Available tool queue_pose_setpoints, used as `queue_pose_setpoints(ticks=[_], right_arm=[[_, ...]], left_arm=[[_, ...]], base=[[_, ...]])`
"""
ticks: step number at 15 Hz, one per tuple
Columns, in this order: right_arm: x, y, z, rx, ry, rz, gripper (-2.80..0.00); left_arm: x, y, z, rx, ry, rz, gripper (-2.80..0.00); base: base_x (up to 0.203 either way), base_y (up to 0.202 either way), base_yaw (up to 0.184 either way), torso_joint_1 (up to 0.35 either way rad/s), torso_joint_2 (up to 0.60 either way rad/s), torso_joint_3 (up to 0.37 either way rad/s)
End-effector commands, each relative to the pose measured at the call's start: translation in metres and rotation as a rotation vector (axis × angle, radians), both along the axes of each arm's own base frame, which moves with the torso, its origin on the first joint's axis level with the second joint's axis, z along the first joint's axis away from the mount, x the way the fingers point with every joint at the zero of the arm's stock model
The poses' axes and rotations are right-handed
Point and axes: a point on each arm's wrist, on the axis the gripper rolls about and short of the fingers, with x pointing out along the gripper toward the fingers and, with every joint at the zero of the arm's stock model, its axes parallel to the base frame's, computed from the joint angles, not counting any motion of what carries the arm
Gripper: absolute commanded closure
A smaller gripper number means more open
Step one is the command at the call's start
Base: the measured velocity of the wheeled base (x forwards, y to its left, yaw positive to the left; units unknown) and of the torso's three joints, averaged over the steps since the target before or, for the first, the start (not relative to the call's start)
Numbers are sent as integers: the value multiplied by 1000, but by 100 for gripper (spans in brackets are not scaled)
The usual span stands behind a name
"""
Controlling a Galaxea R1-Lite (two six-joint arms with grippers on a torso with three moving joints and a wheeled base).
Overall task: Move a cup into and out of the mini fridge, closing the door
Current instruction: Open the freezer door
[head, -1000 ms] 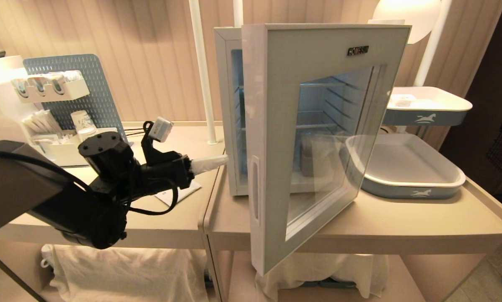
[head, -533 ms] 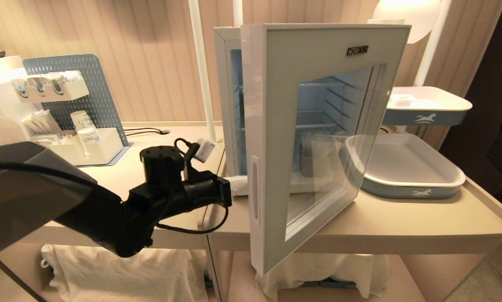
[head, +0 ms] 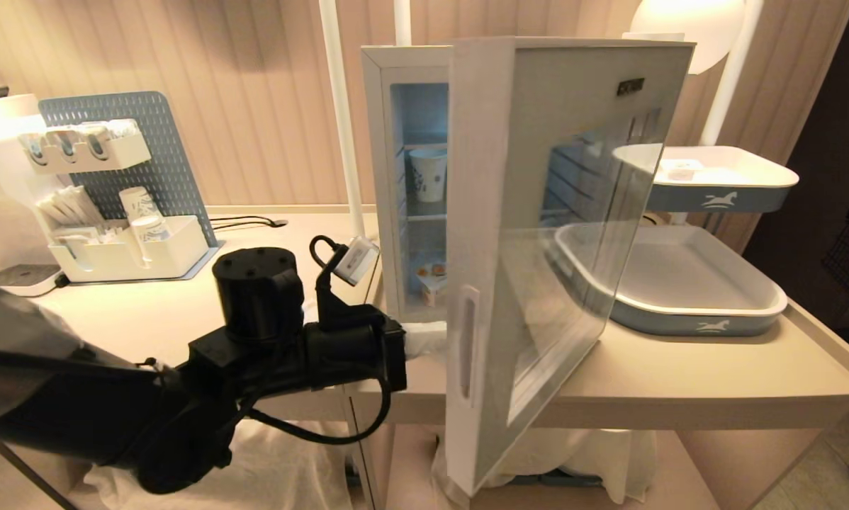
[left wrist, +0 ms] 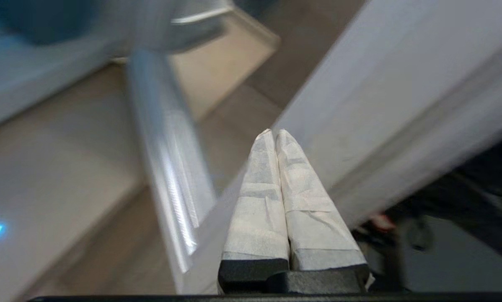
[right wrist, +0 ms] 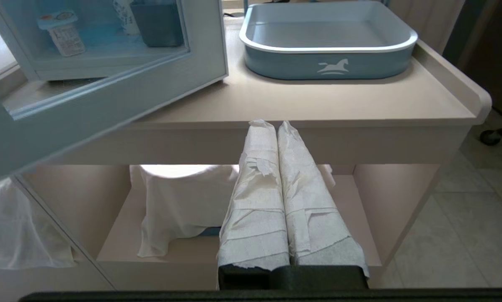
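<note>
Swung wider than 1 second ago, door [head: 538, 234] exposes the cup [head: 431, 278] just beyond the left gripper [head: 431, 333], fingers pressed together.

- No lettering can be read with certainty.
- The door [head: 573, 212] carries a small dark nameplate near its top edge; its letters are not legible.
- The two blue trays [head: 708, 324] bear a white horse emblem, without words.
- The cup [right wrist: 62, 33] has print too small to read.
</note>
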Motion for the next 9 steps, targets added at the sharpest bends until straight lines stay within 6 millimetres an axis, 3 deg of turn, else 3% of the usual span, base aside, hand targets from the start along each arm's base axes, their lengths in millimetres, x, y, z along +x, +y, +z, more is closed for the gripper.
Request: queue_pose_setpoints(ticks=[1, 5, 9], right_arm=[[0, 0, 0, 0, 1, 1, 0], [0, 0, 0, 0, 1, 1, 0], [0, 0, 0, -2, 1, 1, 0]], left_arm=[[-30, -2, 22, -57, -7, -90, 0], [-67, 0, 39, -112, 100, -362, 0], [-64, 18, 58, -183, 104, -370, 0]], base=[[0, 0, 0, 0, 0, 0], [0, 0, 0, 0, 0, 0], [0, 0, 0, 0, 0, 0]])
